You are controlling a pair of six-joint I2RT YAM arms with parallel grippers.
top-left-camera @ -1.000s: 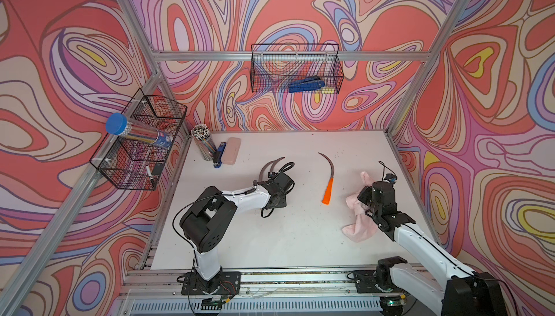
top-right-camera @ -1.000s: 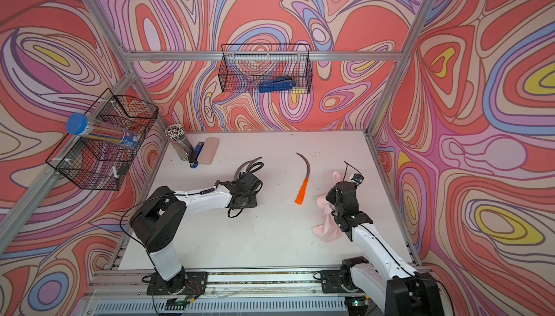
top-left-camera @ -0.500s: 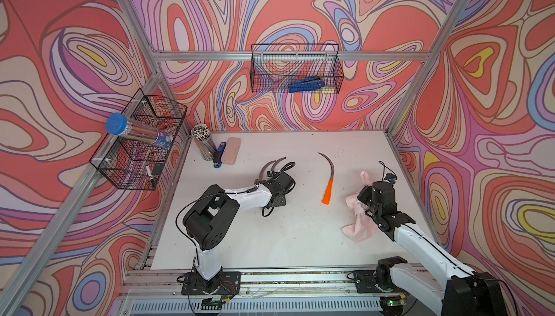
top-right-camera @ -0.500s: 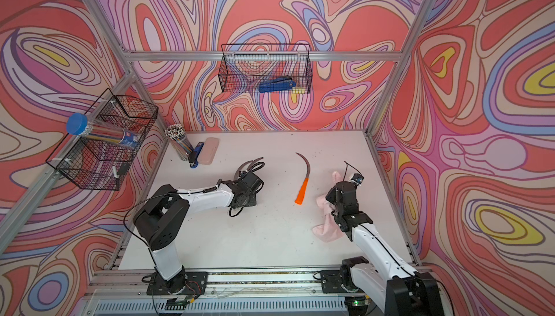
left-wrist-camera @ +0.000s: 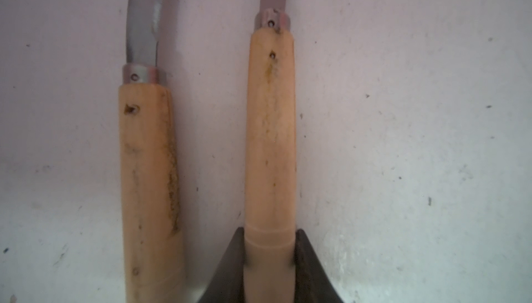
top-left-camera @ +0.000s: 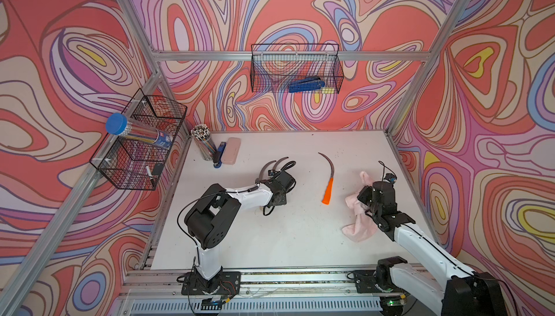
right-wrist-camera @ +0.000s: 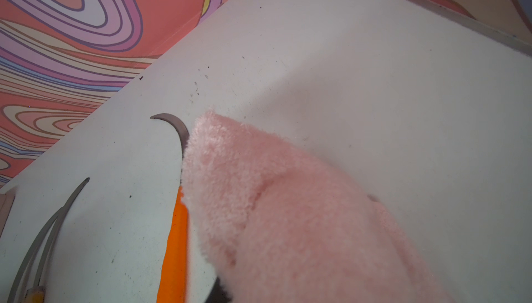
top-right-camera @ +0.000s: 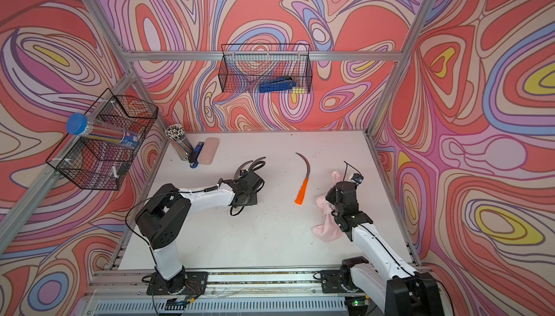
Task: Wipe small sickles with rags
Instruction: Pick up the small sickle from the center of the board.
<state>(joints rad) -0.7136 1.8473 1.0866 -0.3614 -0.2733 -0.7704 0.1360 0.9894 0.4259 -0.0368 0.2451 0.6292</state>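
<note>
Left end effector [left-wrist-camera: 270, 254], low on an outstretched arm [top-left-camera: 249, 197], is pinched on one wooden-handled sickle [left-wrist-camera: 270, 131] on the worktop [top-left-camera: 300, 233], while the right end effector [top-left-camera: 367, 199], angled downward, is clamped on the pink rag [right-wrist-camera: 288, 215] beside the orange-handled sickle [top-left-camera: 328, 190].

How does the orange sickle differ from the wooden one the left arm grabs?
The orange-handled sickle lies alone, untouched; the gripped sickle has the left gripper closed on its handle end, a second wooden sickle beside it. The orange-handled sickle's handle is bright orange, the gripped sickle's pale wood. Both have dark curved blades.
</note>
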